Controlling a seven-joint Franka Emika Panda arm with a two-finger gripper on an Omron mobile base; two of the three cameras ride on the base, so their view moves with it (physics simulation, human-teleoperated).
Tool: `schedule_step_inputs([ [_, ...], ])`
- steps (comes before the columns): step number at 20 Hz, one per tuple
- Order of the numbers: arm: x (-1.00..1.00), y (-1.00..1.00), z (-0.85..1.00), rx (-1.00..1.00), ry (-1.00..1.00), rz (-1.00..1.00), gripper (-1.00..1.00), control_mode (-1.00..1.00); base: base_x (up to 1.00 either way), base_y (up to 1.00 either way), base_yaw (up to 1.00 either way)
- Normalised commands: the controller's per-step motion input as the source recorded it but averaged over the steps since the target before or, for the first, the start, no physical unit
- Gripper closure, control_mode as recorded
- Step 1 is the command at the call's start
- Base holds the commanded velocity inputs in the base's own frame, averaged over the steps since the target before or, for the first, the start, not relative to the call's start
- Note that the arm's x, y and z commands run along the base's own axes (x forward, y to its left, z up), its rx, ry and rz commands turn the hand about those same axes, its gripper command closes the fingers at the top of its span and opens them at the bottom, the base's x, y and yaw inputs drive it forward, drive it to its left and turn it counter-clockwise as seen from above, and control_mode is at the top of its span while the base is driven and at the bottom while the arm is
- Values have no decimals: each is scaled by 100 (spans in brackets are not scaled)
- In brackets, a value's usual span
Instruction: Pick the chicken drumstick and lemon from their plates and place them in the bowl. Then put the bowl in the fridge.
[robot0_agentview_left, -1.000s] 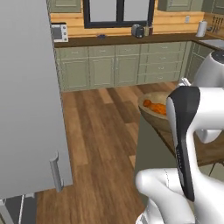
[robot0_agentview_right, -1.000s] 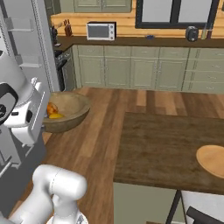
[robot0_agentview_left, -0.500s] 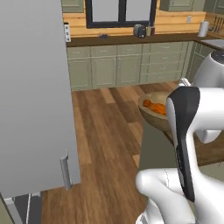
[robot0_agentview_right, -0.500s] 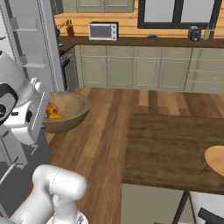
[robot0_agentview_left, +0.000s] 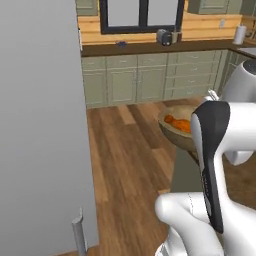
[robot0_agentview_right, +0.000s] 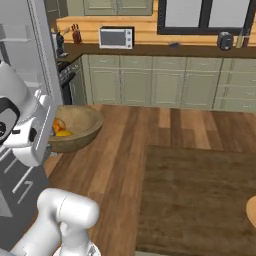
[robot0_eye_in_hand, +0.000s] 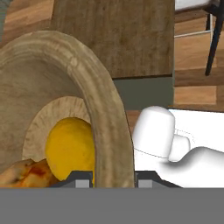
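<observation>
Claw (robot0_eye_in_hand: 113, 183) clamped on the rim of the wooden bowl (robot0_eye_in_hand: 103, 100), one finger inside the wall and one outside.
Inside the bowl, the lemon (robot0_eye_in_hand: 70, 148) lies against the wall by the claw, touching the chicken drumstick (robot0_eye_in_hand: 26, 173) beside it. The bowl hangs in the air above the wood floor (robot0_agentview_left: 127, 150), near the edge of the dark table (robot0_agentview_right: 200, 195) and beside the grey fridge (robot0_agentview_left: 40, 125). Sage-green cabinets (robot0_agentview_right: 150, 85) and a microwave (robot0_agentview_right: 116, 37) line the far wall.

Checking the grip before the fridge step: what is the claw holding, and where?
The claw holds the bowl by its rim wall, one finger inside, one outside.
</observation>
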Motion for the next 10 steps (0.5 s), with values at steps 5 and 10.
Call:
schedule_step_inputs([
  [5,0,0,0,0,0,0,100,100,90,1,15],
  [10,0,0,0,0,0,0,100,100,43,0,55],
])
